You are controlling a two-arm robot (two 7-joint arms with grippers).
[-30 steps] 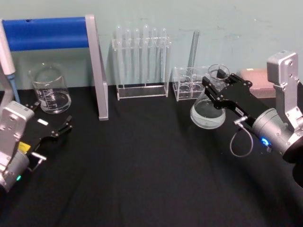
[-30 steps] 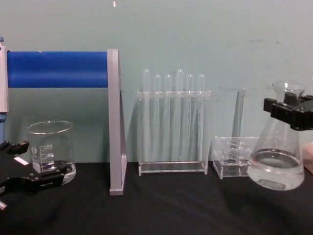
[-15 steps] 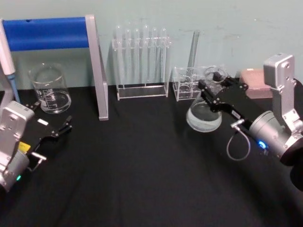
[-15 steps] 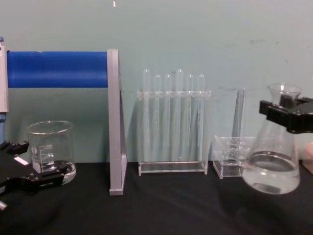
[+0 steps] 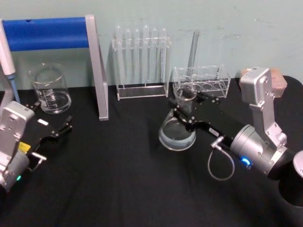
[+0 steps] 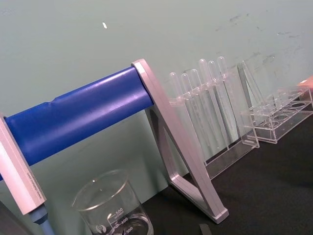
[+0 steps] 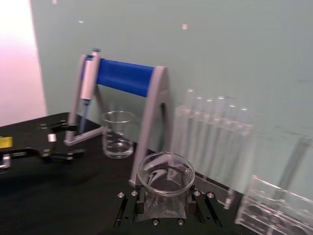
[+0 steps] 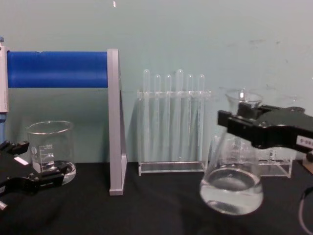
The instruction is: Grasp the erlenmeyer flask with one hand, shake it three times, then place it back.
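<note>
The erlenmeyer flask (image 5: pixel 177 131) is held by its neck a little right of the tabletop's middle, nearer the robot than the two clear racks at the back wall. It leans slightly, with a shallow pool of clear liquid in its wide base (whether the base touches the black cloth or hangs just above it, I cannot tell). In the right wrist view its flared lip faces the camera, with the black jaws closed against the glass just below it.

The right gripper (image 5: pixel 186 111) reaches in from the right side and its jaws pinch the flask's neck from both sides; in the chest view the black jaw block crosses the neck just under the lip.

Behind the flask, against the wall, stands a low clear rack (image 5: pixel 202 81) with one tall tube upright in it. To its left is the taller test tube rack (image 5: pixel 141 64), holding a row of upright tubes. Farther left is a grey frame with a blue bar (image 5: pixel 49 33), a pipette (image 5: pixel 6 59) hanging at its far end, and a glass beaker (image 5: pixel 49 90) beneath the bar.

The left gripper (image 5: pixel 53 113) rests low on the left of the tabletop (image 5: pixel 118 184), near the beaker, its jaws spread and holding nothing.
</note>
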